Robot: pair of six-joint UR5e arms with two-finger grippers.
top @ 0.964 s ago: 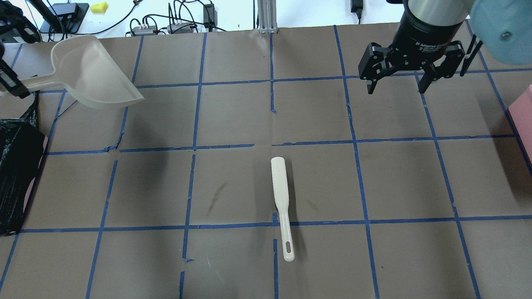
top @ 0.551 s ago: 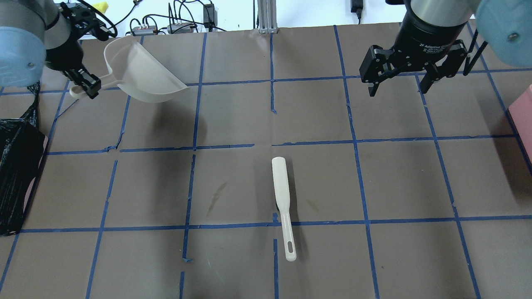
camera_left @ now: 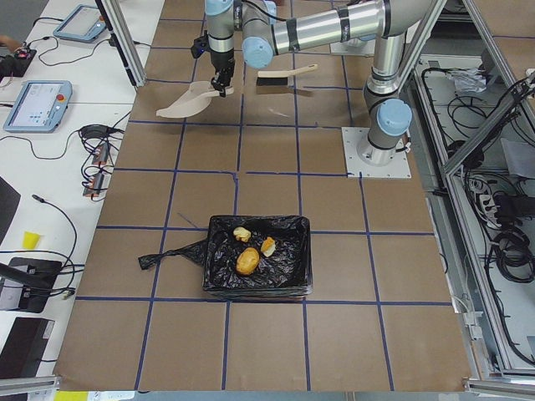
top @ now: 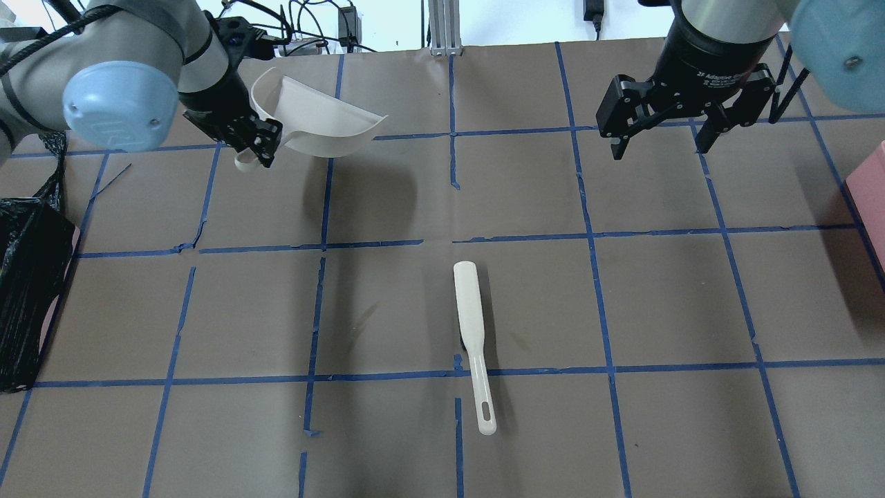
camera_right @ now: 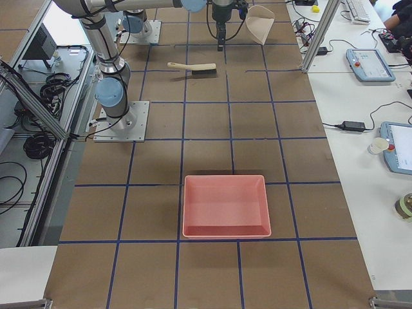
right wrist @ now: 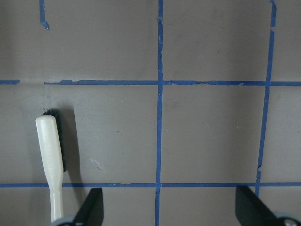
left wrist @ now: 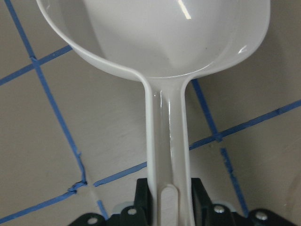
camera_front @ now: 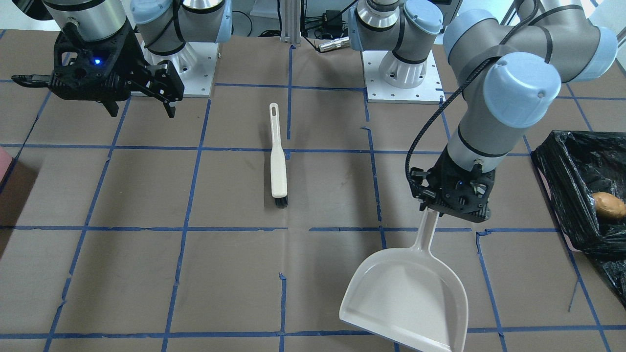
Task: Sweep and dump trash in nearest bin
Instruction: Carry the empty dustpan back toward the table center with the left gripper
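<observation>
My left gripper (top: 259, 145) is shut on the handle of the white dustpan (top: 325, 124), held empty above the table's far left part. The same pan (camera_front: 406, 298) hangs below the left gripper (camera_front: 452, 205), and its handle sits between the jaws in the left wrist view. The bin (camera_left: 255, 288), lined with black plastic, holds the trash: a tan lump (camera_left: 247, 261) and two small bread-like chunks (camera_left: 242, 233). The lump (camera_front: 609, 205) also shows inside the bin (camera_front: 577, 161). My right gripper (top: 660, 149) hovers open and empty at the far right.
A white brush (top: 470, 325) with black bristles lies flat near the table's middle, handle toward the robot. The brush (right wrist: 51, 160) also shows under the right wrist. A pink tray (camera_right: 225, 179) stands at the table's right end. Blue tape lines grid the brown surface.
The left arm has carried the dustpan to the right, away from the bin, and the pan has turned. The right gripper has barely moved. The brush lies where it was.
</observation>
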